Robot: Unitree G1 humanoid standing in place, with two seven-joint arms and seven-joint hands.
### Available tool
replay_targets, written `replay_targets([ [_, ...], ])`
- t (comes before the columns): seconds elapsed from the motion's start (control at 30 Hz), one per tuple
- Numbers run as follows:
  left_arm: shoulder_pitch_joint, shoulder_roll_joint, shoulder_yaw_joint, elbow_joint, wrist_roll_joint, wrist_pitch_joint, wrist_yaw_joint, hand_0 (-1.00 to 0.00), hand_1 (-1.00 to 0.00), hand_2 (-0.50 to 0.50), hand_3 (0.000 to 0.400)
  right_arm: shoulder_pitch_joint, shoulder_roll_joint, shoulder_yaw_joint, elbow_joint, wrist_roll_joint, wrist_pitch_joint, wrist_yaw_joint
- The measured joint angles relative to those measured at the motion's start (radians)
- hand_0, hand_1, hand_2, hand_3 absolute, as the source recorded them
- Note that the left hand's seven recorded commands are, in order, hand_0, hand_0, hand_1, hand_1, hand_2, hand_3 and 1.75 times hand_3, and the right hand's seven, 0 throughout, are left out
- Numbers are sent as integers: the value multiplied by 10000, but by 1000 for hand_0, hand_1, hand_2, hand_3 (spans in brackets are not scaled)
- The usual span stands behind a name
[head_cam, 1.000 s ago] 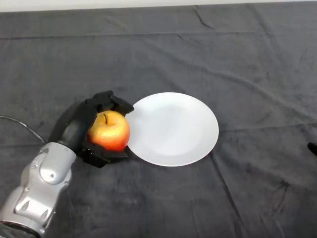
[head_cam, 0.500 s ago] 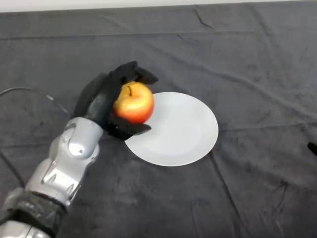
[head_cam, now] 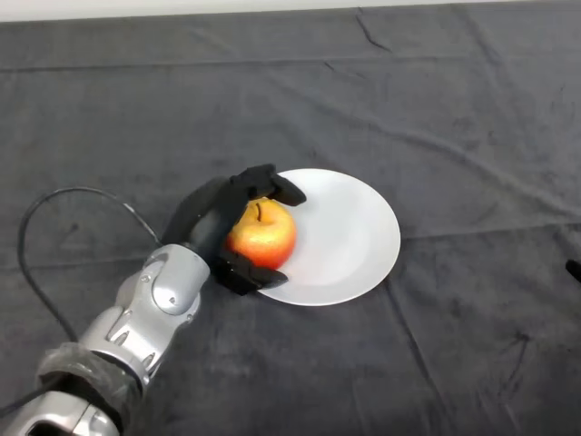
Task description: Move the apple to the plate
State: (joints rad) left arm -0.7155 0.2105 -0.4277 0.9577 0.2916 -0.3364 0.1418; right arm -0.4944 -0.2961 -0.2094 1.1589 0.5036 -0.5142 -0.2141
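Observation:
A red and yellow apple (head_cam: 262, 236) with its stem up is over the left part of the white plate (head_cam: 349, 236). My left hand (head_cam: 211, 222) is shut on the apple, fingers curled over its far side and thumb under its near side. The silver-grey arm reaches in from the lower left. Whether the apple rests on the plate or hangs just above it I cannot tell.
The plate lies on the dark cloth (head_cam: 436, 118), which covers the whole table and has some creases. A small dark object (head_cam: 574, 269) shows at the right edge.
The hand carried the apple up from the cloth left of the plate, then right and down, so it now sits over the plate's left part.

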Motion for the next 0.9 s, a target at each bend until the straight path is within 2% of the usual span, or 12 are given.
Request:
replay_targets([
  [0.1, -133, -150, -8, 330, -22, -94, 1, -1000, -1000, 0, 400, 0, 0, 0, -39, 30, 51, -1],
  [0.3, -349, -207, -275, 707, -100, -330, 41, -1000, -1000, 0, 400, 0, -4, 0, -47, 41, 55, -3],
  [0.33, -442, -210, -373, 798, -99, -344, 40, -914, -780, -67, 365, 0, -5, 0, -47, 41, 55, -3],
  [0.37, -484, -224, -409, 833, -97, -345, 39, -914, -780, -67, 365, 0, -5, 1, -52, 41, 56, -2],
  [0.4, -499, -235, -454, 849, -97, -351, 39, -373, -12, -180, 149, 0, -5, 2, -52, 41, 55, -2],
  [0.43, -507, -250, -485, 876, -98, -366, 39, -290, 0, -145, 116, 0, -5, 2, -52, 41, 55, -2],
  [0.47, -537, -256, -593, 940, -101, -420, 40, -59, 0, -29, 24, 0, -5, 1, -52, 42, 55, -3],
  [0.5, -587, -279, -653, 1034, -101, -478, 40, 0, 0, 0, 0, 0, -5, 1, -52, 42, 55, -4],
  [0.9, -922, -298, -757, 1458, -97, -574, 146, 0, 0, 0, 0, 0, -6, 6, -58, 44, 55, -3],
])
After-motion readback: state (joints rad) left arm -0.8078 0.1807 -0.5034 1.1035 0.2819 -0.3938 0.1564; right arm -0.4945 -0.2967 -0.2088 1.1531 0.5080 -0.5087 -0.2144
